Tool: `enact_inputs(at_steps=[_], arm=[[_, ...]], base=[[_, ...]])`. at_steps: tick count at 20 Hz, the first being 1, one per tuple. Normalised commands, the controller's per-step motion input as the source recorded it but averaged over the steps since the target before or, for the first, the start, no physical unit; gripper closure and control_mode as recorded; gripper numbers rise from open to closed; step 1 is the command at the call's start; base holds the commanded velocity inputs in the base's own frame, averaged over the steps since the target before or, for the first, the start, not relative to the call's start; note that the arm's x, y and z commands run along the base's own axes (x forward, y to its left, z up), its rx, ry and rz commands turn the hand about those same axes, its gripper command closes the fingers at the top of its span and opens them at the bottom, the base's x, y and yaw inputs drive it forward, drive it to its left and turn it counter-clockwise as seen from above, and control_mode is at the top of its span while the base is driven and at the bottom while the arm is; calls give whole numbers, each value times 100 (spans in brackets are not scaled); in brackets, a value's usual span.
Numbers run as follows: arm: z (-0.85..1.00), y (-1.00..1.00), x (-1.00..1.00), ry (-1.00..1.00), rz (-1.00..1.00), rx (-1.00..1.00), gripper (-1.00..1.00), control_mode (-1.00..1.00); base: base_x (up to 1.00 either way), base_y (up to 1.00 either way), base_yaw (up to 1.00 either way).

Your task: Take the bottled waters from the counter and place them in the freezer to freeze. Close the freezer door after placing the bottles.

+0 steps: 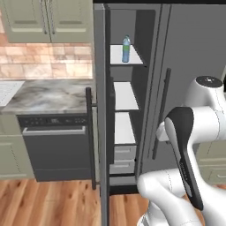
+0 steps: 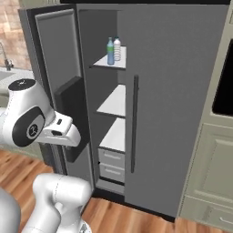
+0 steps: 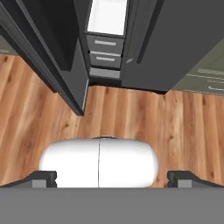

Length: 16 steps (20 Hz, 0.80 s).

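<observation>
Two bottles: blue bottle (image 2: pixel 110 51) and clear ribbed bottle (image 2: pixel 117 48) upright, touching, on freezer's top shelf (image 2: pixel 110 63), far above and beyond claw (image 3: pixel 112 178).
Claw: wide, empty, facing floor.
Freezer door (image 2: pixel 58 77): open.
Hidden: clear bottle partly behind blue.

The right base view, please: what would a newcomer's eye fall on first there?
Most likely the freezer, its tall freezer door swung wide open to the left. Next, the two bottled waters standing side by side on the top white shelf. The gripper hangs open over the wooden floor, holding nothing.
</observation>
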Motion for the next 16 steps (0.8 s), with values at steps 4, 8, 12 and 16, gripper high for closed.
enact_inputs(at_steps=[4, 8, 12, 16], arm=[[0, 0, 0, 0, 0, 0, -100, 100], [0, 0, 0, 0, 0, 0, -100, 100], [0, 0, 0, 0, 0, 0, -100, 100], [0, 0, 0, 0, 0, 0, -100, 100]], base=[[-18, 41, -12], [-22, 41, -13], [-16, 41, -13], [-14, 42, -13]])
